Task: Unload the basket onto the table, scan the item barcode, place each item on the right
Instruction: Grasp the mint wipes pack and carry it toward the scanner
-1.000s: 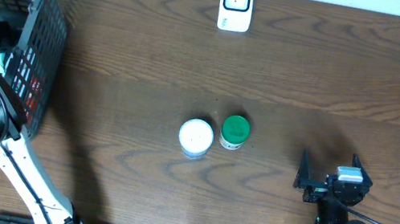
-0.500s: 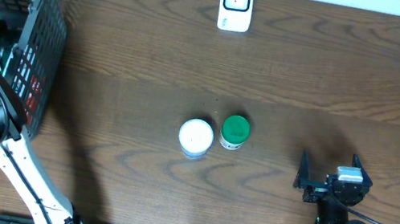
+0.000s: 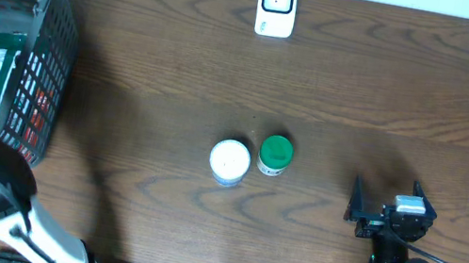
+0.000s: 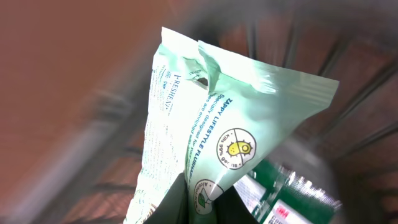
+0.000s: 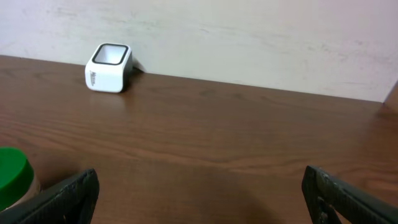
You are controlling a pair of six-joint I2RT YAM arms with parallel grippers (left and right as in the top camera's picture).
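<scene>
At the far left of the brown wooden table point(image 3: 411, 104) stands a grey plastic basket point(image 3: 39, 42). The left gripper point(image 4: 199, 208) is closed tight on the bottom edge of a pale green plastic packet point(image 4: 211, 124) with writing and little round pictures on it. The packet stands up from the jaws, with the basket bars and a dark green packet point(image 4: 280, 186) behind it, so it looks just picked out of the basket. No barcode shows on the side we can see. In the middle sit a white-lidded jar point(image 3: 230, 160) and a green-lidded jar point(image 3: 276, 154), side by side. Behind them, at the back edge, is the small white scanner box point(image 3: 276, 5). At the right, the right gripper point(image 5: 200, 180) rests wide open and holds nothing. The step in hand looks like fetching the item. Next, the packet should go across to the scanner, turned so its barcode faces the window.
</scene>
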